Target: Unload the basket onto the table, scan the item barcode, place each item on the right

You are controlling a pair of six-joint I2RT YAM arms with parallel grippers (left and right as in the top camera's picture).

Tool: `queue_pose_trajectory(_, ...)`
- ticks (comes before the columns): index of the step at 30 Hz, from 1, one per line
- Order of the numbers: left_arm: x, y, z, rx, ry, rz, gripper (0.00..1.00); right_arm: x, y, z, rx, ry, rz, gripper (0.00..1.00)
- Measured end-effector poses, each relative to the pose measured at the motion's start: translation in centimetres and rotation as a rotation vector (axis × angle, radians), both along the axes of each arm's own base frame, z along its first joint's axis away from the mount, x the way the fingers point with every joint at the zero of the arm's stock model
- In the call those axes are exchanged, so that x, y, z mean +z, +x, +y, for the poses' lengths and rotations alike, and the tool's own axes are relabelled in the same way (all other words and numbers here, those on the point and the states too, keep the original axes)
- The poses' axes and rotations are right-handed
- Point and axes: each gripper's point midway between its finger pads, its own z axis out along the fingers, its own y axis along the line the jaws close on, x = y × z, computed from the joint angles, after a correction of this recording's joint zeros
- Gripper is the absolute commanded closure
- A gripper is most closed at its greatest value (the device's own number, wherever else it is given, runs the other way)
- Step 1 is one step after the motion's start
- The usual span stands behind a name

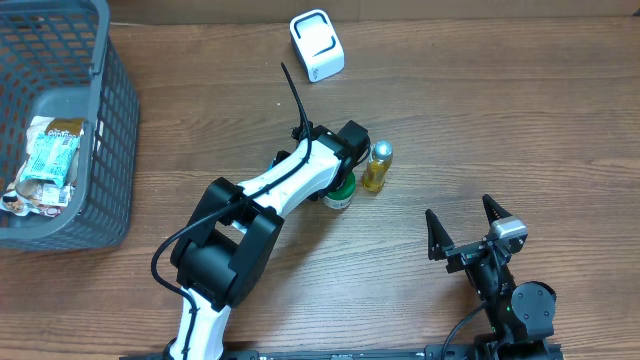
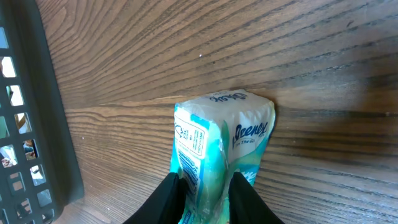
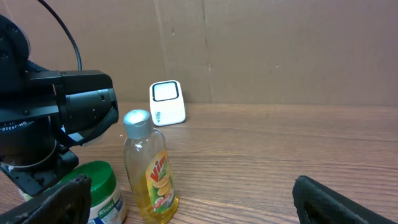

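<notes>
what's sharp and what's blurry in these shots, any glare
Left wrist: tissue pack sharp, left gripper dark and soft-edged, basket blurred at the frame's left. Right wrist: soap bottle crisp, right gripper fuzzy in the bottom corners. Overhead: even light, soft shadows, no strong glare.

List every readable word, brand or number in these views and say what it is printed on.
"...eenex", first letters creased: teal and white soft plastic tissue pack.
"The Go": same pack, below the brand.
"Vim": yellow clear plastic bottle.
Too blurred: the pack's side panel print; white label of the green-lidded round tub; white print on the black arm housing; packets in the grey plastic basket.
No words: white box-shaped scanner, only a symbol.
</notes>
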Motion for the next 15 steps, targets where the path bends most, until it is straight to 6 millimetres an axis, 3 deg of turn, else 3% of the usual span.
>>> queue_pose_trajectory(5,0.2,-0.3,0.3,0.014,0.005,0.011,0.75,0.0,0.0,0.0,0.0,0.0,-0.001,0.0)
queue_pose_trajectory(7,0.7,-0.3,0.6,0.033,0.005,0.02,0.68,0.0,0.0,0.0,0.0,0.0,0.0,0.0)
queue_pose_trajectory(10,1.8,0.5,0.5,0.061,-0.031,0.011,0.65,0.0,0.0,0.0,0.0,0.0,0.0,0.0)
queue_pose_trajectory(13,2.7,1.6,0.2,0.087,-0.1,0.013,0.5,0.0,0.0,0.0,0.0,0.0,0.0,0.0)
queue_pose_trajectory(15,2.9,2.0,0.2,0.095,-0.152,0.04,0.49,0.0,0.0,0.0,0.0,0.0,0.0,0.0)
